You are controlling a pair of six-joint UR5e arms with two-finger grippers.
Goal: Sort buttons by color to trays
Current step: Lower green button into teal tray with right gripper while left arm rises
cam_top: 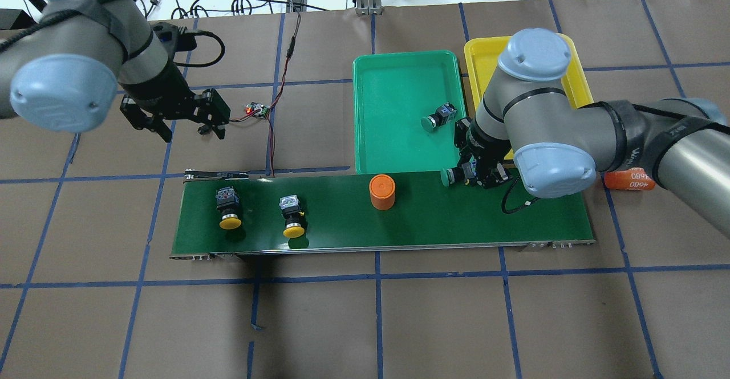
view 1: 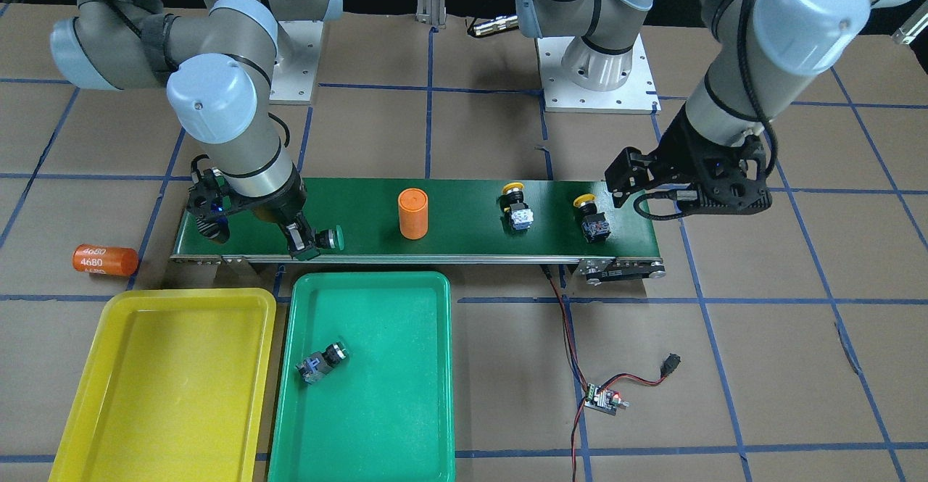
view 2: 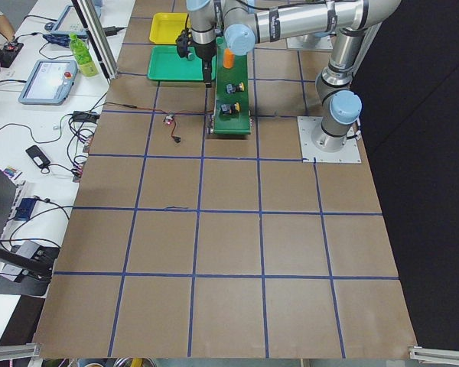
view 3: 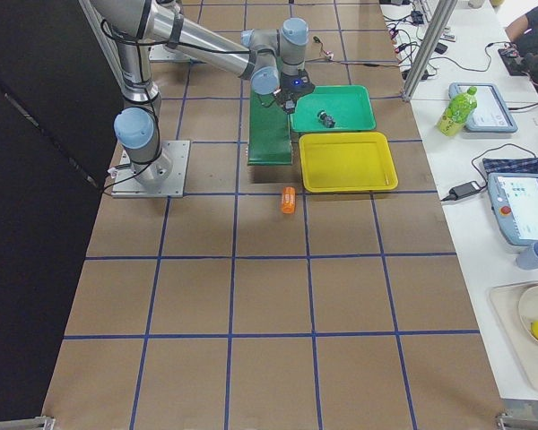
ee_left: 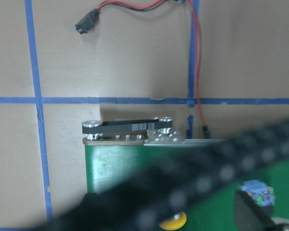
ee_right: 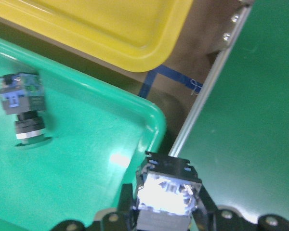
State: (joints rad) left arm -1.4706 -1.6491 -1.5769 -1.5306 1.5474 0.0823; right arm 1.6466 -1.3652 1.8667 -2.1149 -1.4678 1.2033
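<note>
My right gripper [view 1: 308, 244] [cam_top: 473, 175] is shut on a green-capped button [view 1: 335, 238] [cam_top: 449, 176] at the conveyor's edge beside the green tray [view 1: 384, 409] [cam_top: 393, 71]. In the right wrist view the held button [ee_right: 166, 192] hangs over the belt edge by the tray's corner. Another green-capped button [view 1: 322, 361] [cam_top: 438, 118] [ee_right: 21, 103] lies in the green tray. The yellow tray [view 1: 167, 380] [cam_top: 485, 54] holds nothing. Two yellow-capped buttons [view 1: 516, 206] [view 1: 591, 219] [cam_top: 230, 208] [cam_top: 292, 216] lie on the belt. My left gripper [view 1: 629, 181] [cam_top: 210, 118] is open and empty beyond the belt's other end.
An orange cylinder [view 1: 413, 214] [cam_top: 381, 191] stands mid-belt on the dark green conveyor [view 1: 464, 235]. A second orange cylinder [view 1: 105, 259] [cam_top: 627, 179] lies on the table by the yellow tray. A small controller board [view 1: 602, 399] [cam_top: 256, 109] with red-black wires lies near the conveyor.
</note>
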